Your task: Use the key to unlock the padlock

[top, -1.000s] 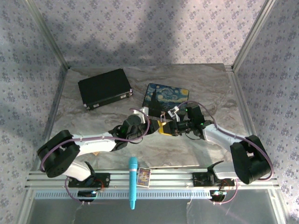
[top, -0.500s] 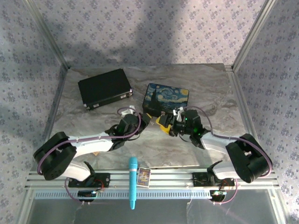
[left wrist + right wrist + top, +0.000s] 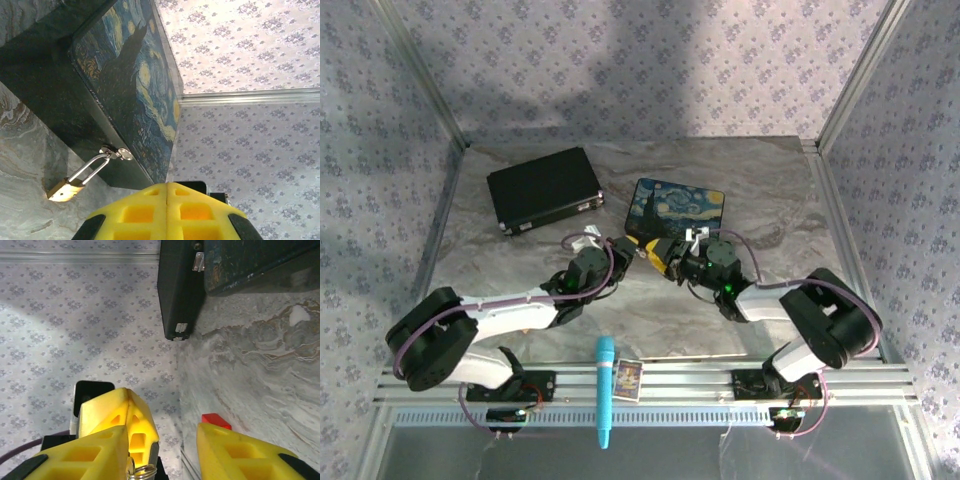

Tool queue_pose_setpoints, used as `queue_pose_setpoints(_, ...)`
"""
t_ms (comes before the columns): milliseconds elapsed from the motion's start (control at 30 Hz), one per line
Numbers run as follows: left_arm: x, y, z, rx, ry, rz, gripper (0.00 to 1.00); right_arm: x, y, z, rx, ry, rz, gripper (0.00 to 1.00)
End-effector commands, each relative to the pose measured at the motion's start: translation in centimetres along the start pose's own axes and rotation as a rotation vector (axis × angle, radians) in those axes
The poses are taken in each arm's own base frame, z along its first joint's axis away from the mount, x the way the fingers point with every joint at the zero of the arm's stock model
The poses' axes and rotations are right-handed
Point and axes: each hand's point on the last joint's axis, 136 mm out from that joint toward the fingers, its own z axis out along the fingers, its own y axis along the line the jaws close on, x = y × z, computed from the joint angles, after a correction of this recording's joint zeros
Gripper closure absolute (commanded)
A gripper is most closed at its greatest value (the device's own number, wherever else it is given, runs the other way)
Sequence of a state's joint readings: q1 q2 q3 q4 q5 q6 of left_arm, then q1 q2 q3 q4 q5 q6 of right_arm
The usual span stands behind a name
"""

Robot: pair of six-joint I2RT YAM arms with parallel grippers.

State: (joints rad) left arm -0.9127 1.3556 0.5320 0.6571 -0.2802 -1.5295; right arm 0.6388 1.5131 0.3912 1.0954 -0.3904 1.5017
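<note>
Against the near side of the painted box [image 3: 125, 75]: padlock on the hasp.
I see the padlock [image 3: 65, 189] hanging by its shackle from the box's hasp, with its brass body low against the table [image 3: 20, 150]. My left gripper [image 3: 167, 187] is near it, yellow fingers pressed together. My right gripper [image 3: 162, 432] has a clear gap between its fingers, and a small metal ring [image 3: 145, 472] sits by one.

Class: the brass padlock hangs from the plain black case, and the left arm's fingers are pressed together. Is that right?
Not quite. The padlock hangs on the painted box, as the left wrist view shows. The left fingers are indeed pressed together.
</note>
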Motion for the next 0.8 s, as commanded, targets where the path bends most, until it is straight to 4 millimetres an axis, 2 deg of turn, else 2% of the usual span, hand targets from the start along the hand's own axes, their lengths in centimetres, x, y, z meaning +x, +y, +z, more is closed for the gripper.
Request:
queue_pose_setpoints(0,-0.2,-1.1,-0.3,0.060,-0.019,-0.037,1.00,0.1,2.3,0.6,-0.097,-0.002,0.002,0.61)
queue_pose_setpoints(133,-0.1,-1.5,0.0,0.083,-0.013,-0.045,1.00,0.8,2.4,1.3,-0.104,0.020,0.002,0.63)
queue_pose_setpoints(267,-0.1,-1.2,0.2,0.088,-0.013,-0.059,1.00,1.0,2.4,1.4,-0.121,0.025,0.009,0.73)
queue_pose_setpoints(500,0.0,0.0,0.7,0.080,-0.012,-0.102,1.00,1.0,2.6,1.5,-0.129,0.027,0.012,0.74)
queue_pose_setpoints(767,-0.4,0.4,0.5,0.066,-0.034,-0.108,1.00,1.3,2.1,1.2,-0.119,0.039,0.015,0.81)
